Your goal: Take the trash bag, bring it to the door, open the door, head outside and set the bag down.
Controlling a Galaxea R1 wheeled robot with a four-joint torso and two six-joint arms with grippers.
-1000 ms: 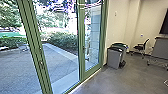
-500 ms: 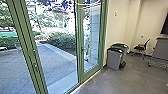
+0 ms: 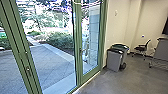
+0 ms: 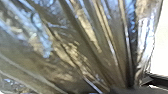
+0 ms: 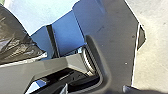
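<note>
Holding the trash bag (image 4: pixel 82 50) by its gathered folds, my L gripper (image 4: pixel 125 88) clamped on; R gripper's state, can't tell. Green-framed door (image 3: pixel 78 37) lies ahead/L, so L arm's prob. nearer, but loaded.
</note>
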